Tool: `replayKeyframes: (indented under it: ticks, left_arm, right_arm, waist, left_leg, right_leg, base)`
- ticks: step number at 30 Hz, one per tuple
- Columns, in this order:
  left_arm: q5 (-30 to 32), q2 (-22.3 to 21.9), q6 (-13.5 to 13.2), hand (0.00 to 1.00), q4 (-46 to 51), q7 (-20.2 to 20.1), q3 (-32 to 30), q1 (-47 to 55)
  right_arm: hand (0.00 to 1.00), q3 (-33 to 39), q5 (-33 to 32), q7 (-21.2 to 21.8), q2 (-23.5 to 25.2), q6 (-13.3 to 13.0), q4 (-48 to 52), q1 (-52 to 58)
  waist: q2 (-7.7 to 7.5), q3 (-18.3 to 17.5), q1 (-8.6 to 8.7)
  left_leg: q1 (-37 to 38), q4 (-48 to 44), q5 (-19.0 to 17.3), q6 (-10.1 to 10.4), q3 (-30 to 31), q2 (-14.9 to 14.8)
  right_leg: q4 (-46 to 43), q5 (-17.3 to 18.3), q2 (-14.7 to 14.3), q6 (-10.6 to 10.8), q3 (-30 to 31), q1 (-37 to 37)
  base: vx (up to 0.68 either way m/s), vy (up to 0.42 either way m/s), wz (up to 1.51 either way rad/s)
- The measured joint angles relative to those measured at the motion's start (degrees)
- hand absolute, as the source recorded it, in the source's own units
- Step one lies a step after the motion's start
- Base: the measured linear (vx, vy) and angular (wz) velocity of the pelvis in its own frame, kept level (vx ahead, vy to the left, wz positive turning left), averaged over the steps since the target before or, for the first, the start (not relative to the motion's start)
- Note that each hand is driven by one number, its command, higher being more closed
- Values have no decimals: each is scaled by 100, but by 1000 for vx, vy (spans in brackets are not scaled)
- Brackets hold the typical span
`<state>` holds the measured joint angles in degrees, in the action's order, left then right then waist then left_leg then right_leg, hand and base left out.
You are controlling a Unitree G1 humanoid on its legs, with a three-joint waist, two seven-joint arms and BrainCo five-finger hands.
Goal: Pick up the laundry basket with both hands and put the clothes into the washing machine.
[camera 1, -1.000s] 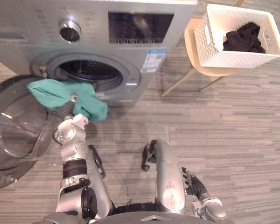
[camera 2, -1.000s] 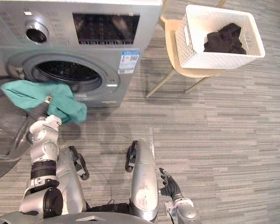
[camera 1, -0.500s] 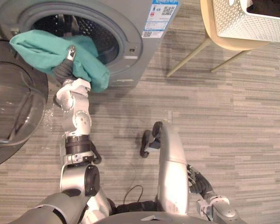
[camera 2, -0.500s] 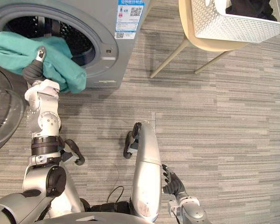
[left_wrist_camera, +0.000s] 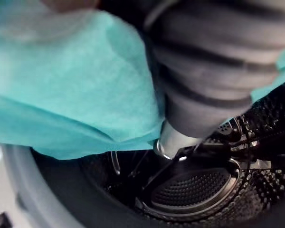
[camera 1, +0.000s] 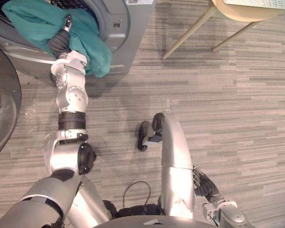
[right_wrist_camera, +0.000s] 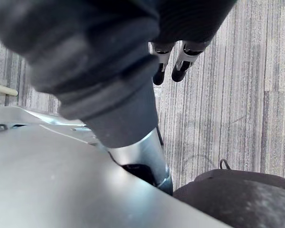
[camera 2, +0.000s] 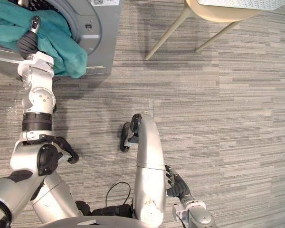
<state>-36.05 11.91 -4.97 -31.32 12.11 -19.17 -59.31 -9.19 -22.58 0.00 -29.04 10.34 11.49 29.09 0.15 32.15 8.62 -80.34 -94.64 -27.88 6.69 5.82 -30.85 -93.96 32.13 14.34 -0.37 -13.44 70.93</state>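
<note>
Cloth (camera 1: 31,21), teal, draped round left hand (camera 1: 60,43) at washer (camera 1: 118,28) mouth, spilling over the rim (grip hidden, cannot tell). Right hand (camera 2: 176,187) over floor, relaxed open, holding nothing. Basket (camera 2: 242,3) on chair (camera 2: 218,10).

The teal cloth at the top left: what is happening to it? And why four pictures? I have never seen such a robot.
This is a humanoid robot with two arms. Two pictures come from cameras in its head, looking down; two from cameras on its wrists. Its left hand carries the teal cloth at the open mouth of a grey washing machine; the left wrist view looks past the cloth into the drum. The right hand hangs relaxed at its side, holding nothing, above the striped floor.
</note>
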Motion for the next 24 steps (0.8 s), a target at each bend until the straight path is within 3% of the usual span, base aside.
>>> replayKeyframes:
  ticks: [4, 8, 13, 17, 18, 20, 23, 24]
  left_arm:
    - [35, 611, -1, 100, -353, 11, -45, -574]
    - [146, 796, 2, 100, -610, 50, -7, -1235]
    - [84, 845, 57, 100, -1104, 271, 770, -2701]
    - [143, 938, 59, 100, -1038, 360, 1352, -2977]
    - [235, 943, 62, 0, -1039, 408, 1471, -3008]
    - [573, 992, 101, 0, -1050, 422, 1514, -3038]
    - [1907, 1153, 340, 0, -1232, 519, 1724, -3168]
    - [2074, 1255, 399, 0, -1274, 520, 1799, -3199]
  right_arm:
    - [0, 24, -1, 27, -73, 115, 165, 14]
    - [0, 100, -2, 55, -86, 117, 246, 65]
    - [0, 179, 4, 85, -98, 118, 341, 159]
    - [0, 289, 5, 127, -52, 118, 346, 219]
    - [0, 374, 4, 133, -33, 118, 355, 219]
    - [0, 393, 6, 147, -7, 118, 356, 223]
    - [0, 479, 7, 216, 104, 121, 348, 269]
    - [0, 509, 6, 220, 167, 121, 349, 300]
  waist:
    - [-23, 13, 65]
    - [-36, 17, 77]
    - [-36, 18, 98]
    - [-44, 22, 81]
    - [-44, 22, 84]
    - [-45, 22, 92]
    - [-47, 22, 78]
    - [-50, 24, 76]
  left_leg:
    - [-367, -76, 57, 25, 87, -42]
    - [-573, -61, 138, -7, 136, -38]
    - [-852, 14, 266, -51, 118, 79]
    - [-1027, 117, 408, -95, 110, 225]
    - [-1057, 129, 427, -95, 137, 267]
    - [-1053, 128, 428, -97, 136, 310]
    - [-1051, 53, 428, -100, 159, 329]
    - [-1051, 43, 428, -100, 160, 328]
  right_leg:
    - [-93, -39, -46, -75, -15, 361]
    - [-115, -77, -48, -151, -58, 537]
    - [-135, -81, 51, -158, -80, 797]
    - [-153, -93, 138, -182, -69, 927]
    - [-150, -93, 127, -182, -63, 920]
    - [-152, -93, 126, -180, -29, 919]
    - [-212, -92, 126, -178, 8, 906]
    - [-229, -92, 127, -177, 15, 910]
  base:
    - [8, -77, -9]
    - [34, -86, 0]
    - [37, -72, 12]
    - [40, -57, 22]
    - [47, -60, 23]
    - [35, -27, 9]
    - [28, -32, 2]
    - [0, 0, 0]
